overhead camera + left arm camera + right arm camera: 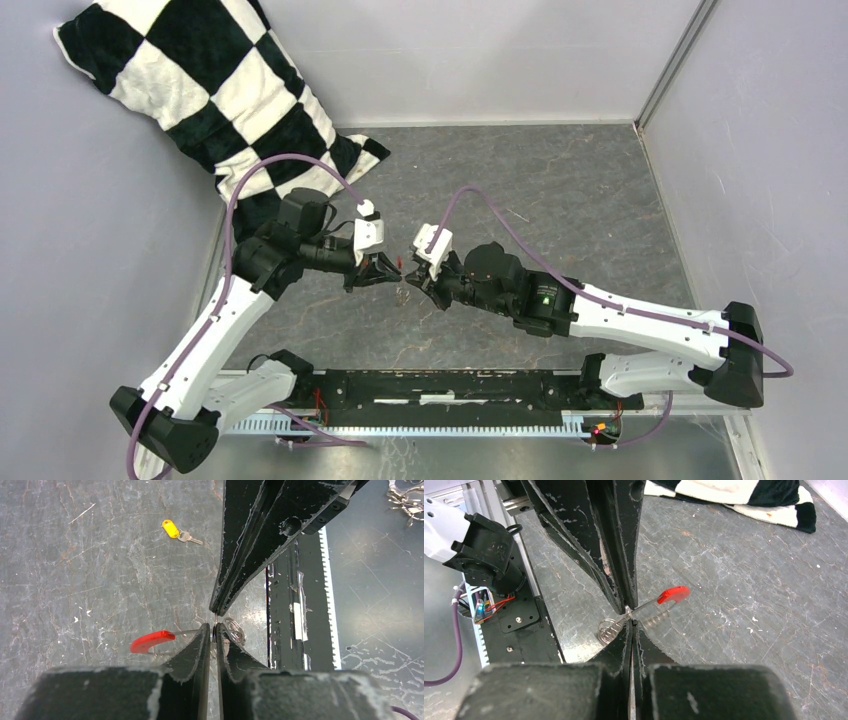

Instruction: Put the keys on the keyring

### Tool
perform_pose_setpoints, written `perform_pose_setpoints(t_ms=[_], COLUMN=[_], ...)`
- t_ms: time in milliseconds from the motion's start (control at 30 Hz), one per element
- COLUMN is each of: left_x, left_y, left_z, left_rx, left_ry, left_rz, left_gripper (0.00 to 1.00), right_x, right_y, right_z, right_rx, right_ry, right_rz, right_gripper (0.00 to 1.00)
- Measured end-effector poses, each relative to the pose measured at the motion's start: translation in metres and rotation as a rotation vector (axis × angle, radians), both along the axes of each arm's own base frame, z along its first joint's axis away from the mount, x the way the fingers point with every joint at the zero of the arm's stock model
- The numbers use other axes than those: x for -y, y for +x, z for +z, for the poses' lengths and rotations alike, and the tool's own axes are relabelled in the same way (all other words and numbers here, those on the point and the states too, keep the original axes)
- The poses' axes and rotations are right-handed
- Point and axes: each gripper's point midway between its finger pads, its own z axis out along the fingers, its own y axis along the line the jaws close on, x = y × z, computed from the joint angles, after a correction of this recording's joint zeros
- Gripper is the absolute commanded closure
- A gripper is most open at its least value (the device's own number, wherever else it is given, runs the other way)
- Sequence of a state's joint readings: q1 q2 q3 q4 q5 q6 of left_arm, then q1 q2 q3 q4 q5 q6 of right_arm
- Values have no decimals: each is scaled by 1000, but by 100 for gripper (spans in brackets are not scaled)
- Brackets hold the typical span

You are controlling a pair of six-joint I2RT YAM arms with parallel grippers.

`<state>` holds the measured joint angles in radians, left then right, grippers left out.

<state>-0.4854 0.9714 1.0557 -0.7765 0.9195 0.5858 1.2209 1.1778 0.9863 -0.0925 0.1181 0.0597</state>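
Observation:
My two grippers meet tip to tip above the table's middle. The left gripper (215, 627) is shut on a thin silvery wire of the keyring (234, 629). The right gripper (630, 622) is shut on the same keyring (610, 629) from the opposite side. A red piece (152, 641) on a short metal stem sticks out sideways from the pinch point. The red piece (673, 595) hangs clear of the table. One small key with a yellow head (172, 528) lies loose on the table, apart from both grippers. The top view shows the left gripper (385, 268) and the right gripper (418, 280), but not that key.
A black-and-white checked cloth (215, 95) lies at the back left, against the wall. The black rail (470, 390) with the arm bases runs along the near edge. A small bundle of metal rings (402, 497) lies beyond that rail. Grey walls close in the table.

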Motion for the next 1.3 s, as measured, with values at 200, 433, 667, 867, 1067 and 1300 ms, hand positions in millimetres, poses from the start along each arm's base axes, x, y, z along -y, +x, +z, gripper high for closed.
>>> perform_pose_setpoints(t_ms=[200,433,667,867,1067,1300], left_x=[-1,-1,-8,-3,4,7], left_y=[-2,-2,-12,-16,-25,-37], left_z=[-3,-2,12,31,55,78], left_rx=[6,49,323,487,587,689], left_ry=[13,15,-31,-93,-166,-244], left_rz=[-11,-38,-124,-208,-295,-371], left_gripper=[98,98,98,98,98,98], right_x=[-1,-2,19,48,46,41], right_y=[-3,-4,-1,-16,-29,-35], right_z=[0,1,45,88,81,66], right_rx=[0,-28,-37,49,30,14], right_ry=[0,17,171,267,248,254], right_rz=[7,6,120,245,335,386], right_gripper=[100,69,46,46,47,54])
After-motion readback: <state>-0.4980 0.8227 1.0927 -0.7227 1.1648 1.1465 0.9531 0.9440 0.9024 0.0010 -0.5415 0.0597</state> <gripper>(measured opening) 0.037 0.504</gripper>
